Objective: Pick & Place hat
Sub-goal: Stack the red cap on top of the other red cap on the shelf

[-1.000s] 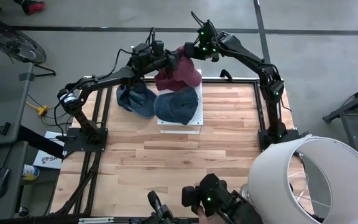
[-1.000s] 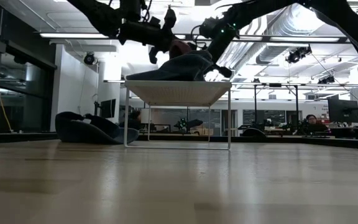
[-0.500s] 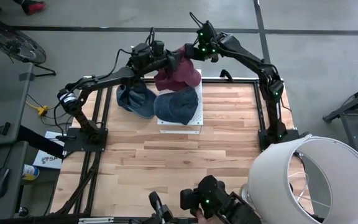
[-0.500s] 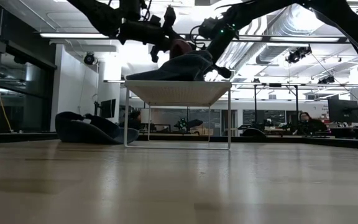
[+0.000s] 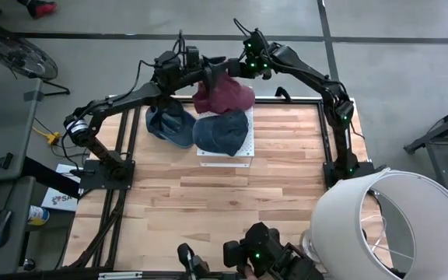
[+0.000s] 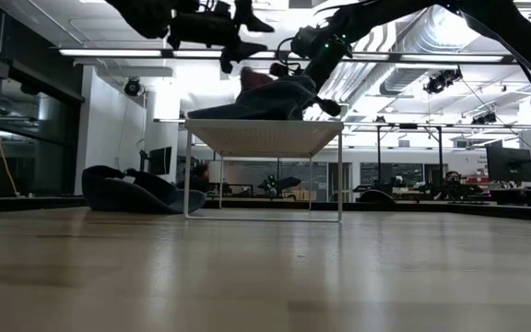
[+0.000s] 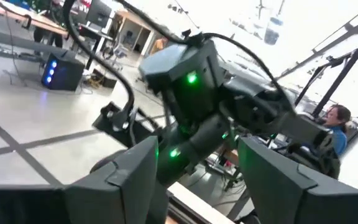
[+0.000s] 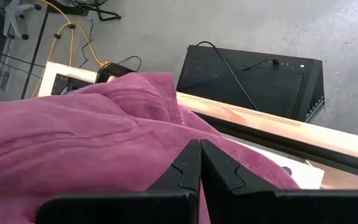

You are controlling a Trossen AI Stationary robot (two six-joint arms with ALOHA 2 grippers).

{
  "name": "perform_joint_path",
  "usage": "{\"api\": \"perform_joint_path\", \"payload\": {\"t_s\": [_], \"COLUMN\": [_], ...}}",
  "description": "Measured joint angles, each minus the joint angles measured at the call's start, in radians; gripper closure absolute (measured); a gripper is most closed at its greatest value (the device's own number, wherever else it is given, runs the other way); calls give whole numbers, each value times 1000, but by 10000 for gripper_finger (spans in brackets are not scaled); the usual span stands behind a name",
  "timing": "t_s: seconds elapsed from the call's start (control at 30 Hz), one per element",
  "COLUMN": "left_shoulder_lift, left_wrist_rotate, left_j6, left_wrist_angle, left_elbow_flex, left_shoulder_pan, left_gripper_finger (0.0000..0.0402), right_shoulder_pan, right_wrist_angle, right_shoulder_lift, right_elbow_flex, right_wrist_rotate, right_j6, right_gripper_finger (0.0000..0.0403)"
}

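A maroon hat (image 5: 222, 95) lies partly on a denim hat (image 5: 222, 131), which sits on a white stand (image 5: 225, 158) at the table's far middle. In the low view the maroon hat (image 6: 252, 79) rests on the denim hat (image 6: 267, 100), on the stand (image 6: 265, 136). My right gripper (image 5: 239, 70) is shut on the maroon hat's far side. My left gripper (image 5: 210, 71) hovers open just left of it, above the hat (image 6: 240, 39). Its wrist view shows nothing between its fingers (image 7: 194, 186). My right gripper pinches the maroon hat's cloth at its far right edge (image 8: 166, 140) between its shut fingers (image 8: 199, 163), slanting down from the far side. One layer or several, I cannot tell. The hat's near part lies slack on the denim hat.
A second denim hat (image 5: 169, 124) lies on the table left of the stand. A large white drum (image 5: 395, 225) stands at the near right corner. A black box (image 8: 253, 74) sits on the floor beyond the far edge. The table's near half is bare wood (image 5: 208, 202).
My left gripper has opened and let go of the maroon hat, then risen and drawn back a little toward the table's left. The hat's left side has sunk onto the denim hat. My right gripper stays shut on the hat.
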Motion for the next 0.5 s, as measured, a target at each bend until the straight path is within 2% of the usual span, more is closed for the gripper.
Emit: {"api": "perform_joint_path", "payload": {"t_s": [0.37,0.5], "left_shoulder_lift": [-79,-139], "left_wrist_rotate": [25,1], "left_j6": [1,111], "left_wrist_angle": [-15,-119], "left_elbow_flex": [0,0], "left_shoulder_pan": [0,0], "left_gripper_finger": [173,172], "right_shoulder_pan": [23,29], "right_wrist_angle": [0,0], "right_shoulder_lift": [0,0], "right_elbow_flex": [0,0], "right_wrist_rotate": [-5,2], "right_j6": [-9,-12], "right_gripper_finger": [403,403]}}
